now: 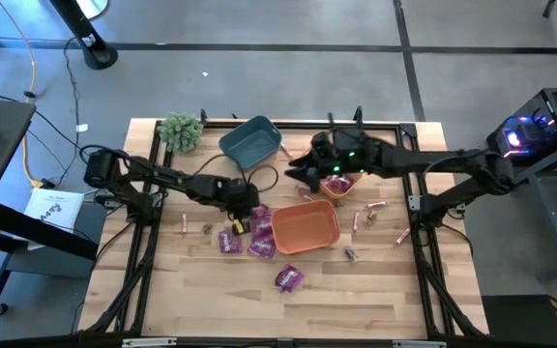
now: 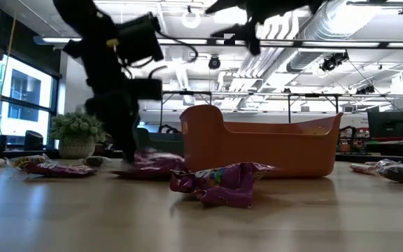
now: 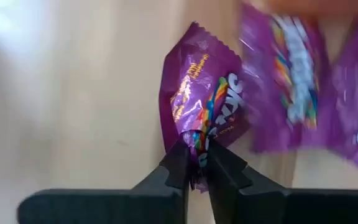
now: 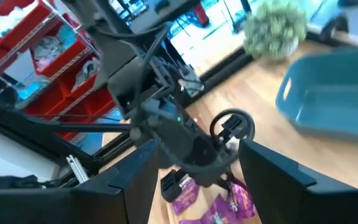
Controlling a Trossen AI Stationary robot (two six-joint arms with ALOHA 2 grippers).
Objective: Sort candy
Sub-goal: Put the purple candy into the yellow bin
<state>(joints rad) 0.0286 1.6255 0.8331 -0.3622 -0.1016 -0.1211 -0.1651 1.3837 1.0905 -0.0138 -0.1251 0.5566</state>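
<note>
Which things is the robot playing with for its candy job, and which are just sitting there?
For the job:
purple packet pinched by the left gripper
other purple packets
pink sticks
right gripper, open, up in the air
orange bin, teal bin, yellow bin

Just sitting:
plant ball

Both arms (image 1: pixel 162 179) are built from matte black links with chunky rounded joints, and thin black cables are looped loosely alongside the left one. A small green light is seen glowing on the right arm's wrist (image 1: pixel 341 155), and a similar green dot is spotted on the left arm's housing in the right wrist view. The left gripper (image 3: pixel 196 163) is made of two flat black fingers tapering to blunt tips off a wide black crossbar, pretty plain stuff.
</note>
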